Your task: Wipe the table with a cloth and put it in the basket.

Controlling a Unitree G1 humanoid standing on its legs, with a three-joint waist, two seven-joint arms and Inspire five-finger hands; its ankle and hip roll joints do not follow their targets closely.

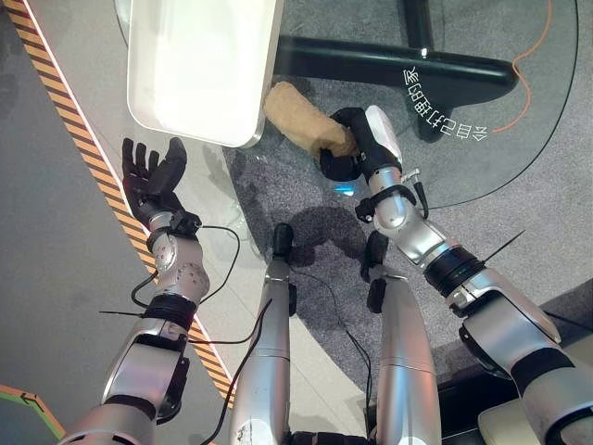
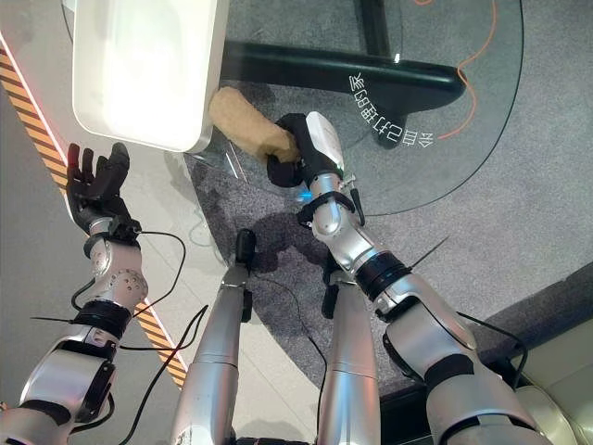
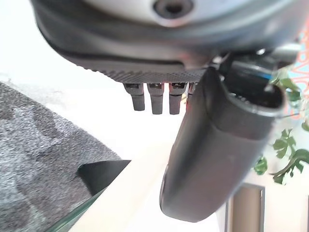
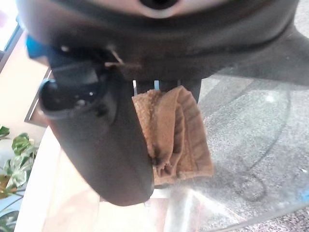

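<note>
The left hand (image 1: 153, 176) hangs off the left edge of the glass table (image 1: 519, 139), fingers straight and spread, holding nothing. Next along, a white basket (image 1: 199, 69) stands at the table's left rim. Just beside the basket's right wall lies the tan cloth (image 1: 298, 119), bunched into a roll on the glass. The right hand (image 1: 357, 144) has its fingers curled round the roll's right end, thumb on the near side; in the right wrist view the cloth (image 4: 176, 133) pokes out past the fingers, folded and gripped between them and the thumb.

The wiping looks to be the step in hand, or nearly done. To do it well, keep the cloth flat against the glass with steady downward pressure, sweep without catching the basket wall, and hold the grip firm so the roll does not slip free before the lift into the basket.
</note>
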